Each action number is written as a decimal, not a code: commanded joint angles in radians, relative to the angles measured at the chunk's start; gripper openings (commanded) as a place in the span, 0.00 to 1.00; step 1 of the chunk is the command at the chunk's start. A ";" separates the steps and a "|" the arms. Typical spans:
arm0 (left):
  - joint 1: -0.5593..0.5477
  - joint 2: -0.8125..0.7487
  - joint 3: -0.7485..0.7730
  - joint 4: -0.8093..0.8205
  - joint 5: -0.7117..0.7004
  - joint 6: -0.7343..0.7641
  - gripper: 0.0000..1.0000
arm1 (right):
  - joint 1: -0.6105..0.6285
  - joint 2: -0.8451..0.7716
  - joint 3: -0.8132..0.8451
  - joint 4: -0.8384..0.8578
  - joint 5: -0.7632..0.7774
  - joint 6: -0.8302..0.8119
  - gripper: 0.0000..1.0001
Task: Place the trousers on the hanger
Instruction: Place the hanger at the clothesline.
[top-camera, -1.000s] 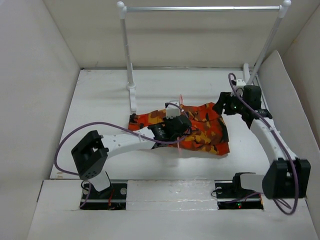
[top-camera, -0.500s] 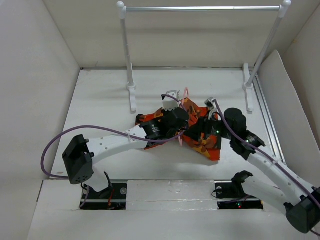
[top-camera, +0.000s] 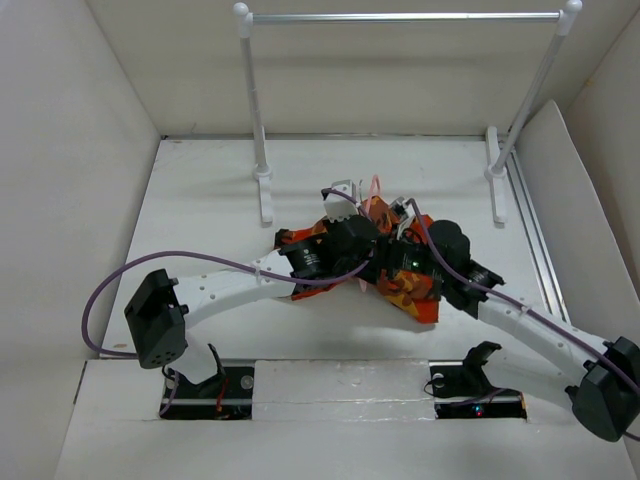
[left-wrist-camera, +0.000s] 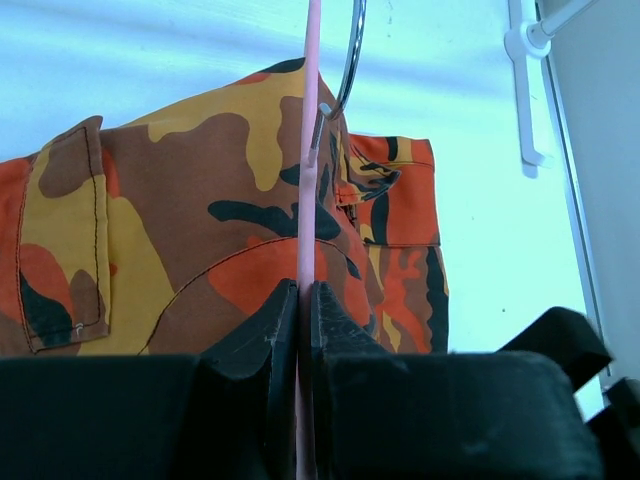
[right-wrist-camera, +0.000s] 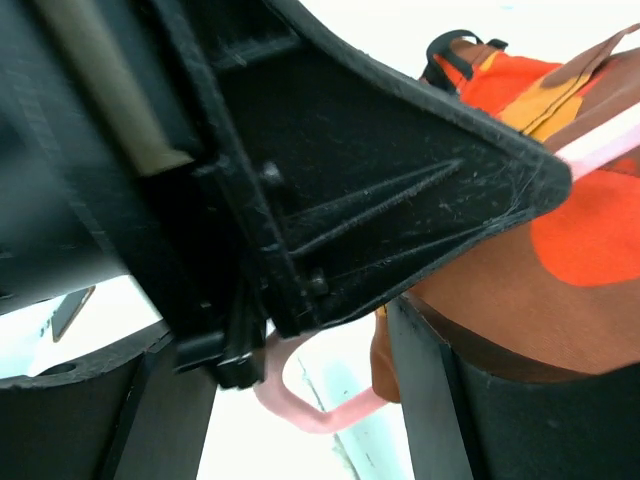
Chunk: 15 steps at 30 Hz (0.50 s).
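Note:
The camouflage trousers (top-camera: 412, 288) lie bunched on the table at mid-right; they also show in the left wrist view (left-wrist-camera: 190, 210) and the right wrist view (right-wrist-camera: 590, 240). My left gripper (top-camera: 350, 238) is shut on the pink hanger (left-wrist-camera: 306, 180), whose metal hook (left-wrist-camera: 352, 50) points away over the cloth. My right gripper (top-camera: 398, 262) is close against the left one over the middle of the trousers. Its fingers (right-wrist-camera: 435, 400) stand apart, with the hanger's pink corner (right-wrist-camera: 320, 418) between them and cloth lying on the right finger.
A clothes rail with white posts (top-camera: 257, 110) and a silver bar (top-camera: 400, 16) stands at the back; its right post base (top-camera: 497, 175) is near the right wall. White walls close in the table on three sides. A purple cable loops off the left arm.
My right arm swung from the back right down onto the trousers, then left against the left gripper. The left gripper rose a little with the hanger. The trousers bunched up smaller.

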 joint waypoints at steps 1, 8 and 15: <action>-0.006 -0.053 0.025 0.102 -0.012 -0.052 0.00 | 0.032 0.005 -0.010 0.123 0.026 0.054 0.69; -0.006 -0.077 0.006 0.105 0.026 -0.080 0.00 | 0.041 -0.006 -0.073 0.175 0.141 0.083 0.57; -0.006 -0.125 -0.016 0.099 0.051 -0.086 0.00 | 0.030 -0.006 -0.107 0.302 0.129 0.069 0.58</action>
